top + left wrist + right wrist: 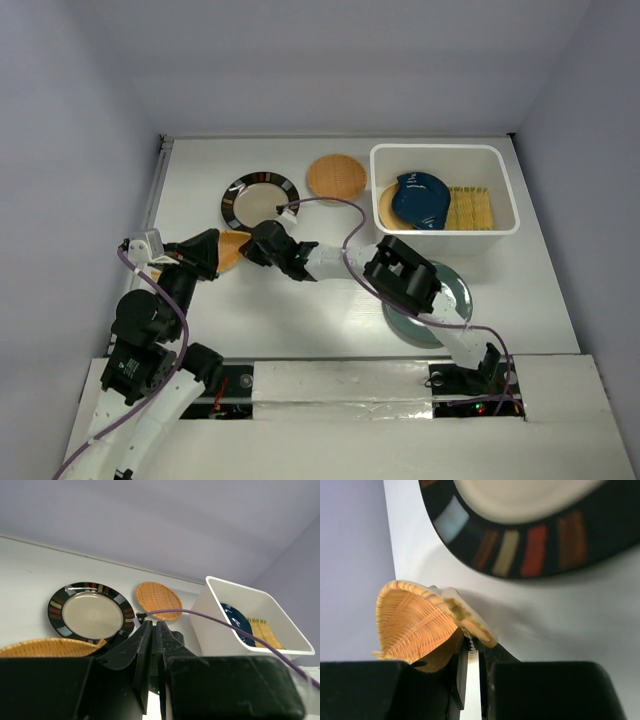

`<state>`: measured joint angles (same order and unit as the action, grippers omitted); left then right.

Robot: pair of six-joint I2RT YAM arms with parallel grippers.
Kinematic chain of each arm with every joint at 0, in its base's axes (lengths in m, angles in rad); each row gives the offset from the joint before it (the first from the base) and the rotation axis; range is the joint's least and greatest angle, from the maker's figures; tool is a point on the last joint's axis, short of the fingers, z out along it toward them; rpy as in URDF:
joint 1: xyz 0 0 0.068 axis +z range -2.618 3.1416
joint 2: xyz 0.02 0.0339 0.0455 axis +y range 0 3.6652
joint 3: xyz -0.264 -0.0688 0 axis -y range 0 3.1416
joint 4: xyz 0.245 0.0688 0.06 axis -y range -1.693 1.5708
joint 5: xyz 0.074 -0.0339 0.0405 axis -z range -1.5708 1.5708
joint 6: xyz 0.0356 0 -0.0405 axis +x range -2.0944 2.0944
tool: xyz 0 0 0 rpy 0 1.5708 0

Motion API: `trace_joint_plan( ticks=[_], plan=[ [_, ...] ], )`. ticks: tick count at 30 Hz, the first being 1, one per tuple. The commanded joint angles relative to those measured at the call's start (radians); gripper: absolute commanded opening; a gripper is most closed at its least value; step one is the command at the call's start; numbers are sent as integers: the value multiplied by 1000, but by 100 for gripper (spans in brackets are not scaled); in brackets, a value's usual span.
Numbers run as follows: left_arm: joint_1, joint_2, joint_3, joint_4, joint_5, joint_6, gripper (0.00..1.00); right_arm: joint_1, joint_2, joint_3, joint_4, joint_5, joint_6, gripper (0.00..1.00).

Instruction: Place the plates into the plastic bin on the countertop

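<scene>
Right gripper (471,649): I read its fingers as clenched on the rim of the orange leaf-shaped dish (412,622), whose woven underside tilts up off the countertop (320,310) in the right wrist view. Left gripper (152,630): fingers drawn together to a thin slit with nothing visible between them, held high above the same dish (from overhead the black fingers overlap its edge, but they do not touch it). Just beyond the right gripper lies the black-rimmed cream-centred plate (260,200), flat on the countertop; the woven tan plate (336,176) lies to its right, near the plastic bin (440,148). Inside the bin, the blue leaf-shaped dish (420,200) rests partly over the round orange-yellow plate (385,207), with the square yellow-green slatted plate (470,208) at the right end. The teal plate (455,292) lies on the countertop in front of the bin, partly hidden under the right arm.
</scene>
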<state>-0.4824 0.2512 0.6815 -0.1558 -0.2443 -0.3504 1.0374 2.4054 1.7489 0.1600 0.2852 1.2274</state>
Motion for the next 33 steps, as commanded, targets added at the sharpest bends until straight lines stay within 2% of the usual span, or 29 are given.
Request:
trace_joint_plan(
  ticks=[1,6,8,10,13,17,18,19,21,23,24,26,30,33],
  plan=[
    [-4,-1,43,28,-4,1,6,16,-121,-87,105,55,-55,0],
    [-4,6,41,27,-3,1,6,16,-276,-181,187,66,-129,0],
    [-4,11,41,24,-4,1,6,16,-340,-231,197,123,-199,0],
    [-4,16,41,24,-4,-1,6,16,-461,-282,191,179,-265,0],
    [-4,22,38,28,10,-2,6,-69,-653,-445,220,178,-298,0],
    [-4,39,32,38,43,-1,7,-267,-920,-687,253,69,-309,0],
    [-4,43,30,42,45,-1,8,-351,-974,-766,256,52,-316,0],
    [-4,48,29,45,53,-2,9,-390,-1068,-793,221,34,-337,0],
    [-4,72,17,61,80,-9,15,-491,-1153,-836,165,43,-364,0],
    [-4,130,23,44,137,-24,15,-598,-1253,-909,57,32,-388,0],
    [-4,157,29,36,137,-25,15,-599,-1284,-910,56,20,-388,0],
    [-4,224,38,30,186,-27,13,-715,-1374,-985,24,-27,-385,0],
    [-4,273,27,81,305,-35,12,-904,-1457,-1057,-14,-87,-407,0],
    [-4,319,32,85,332,-47,12,-1005,-1395,-1028,-63,-156,-456,0]
  ],
)
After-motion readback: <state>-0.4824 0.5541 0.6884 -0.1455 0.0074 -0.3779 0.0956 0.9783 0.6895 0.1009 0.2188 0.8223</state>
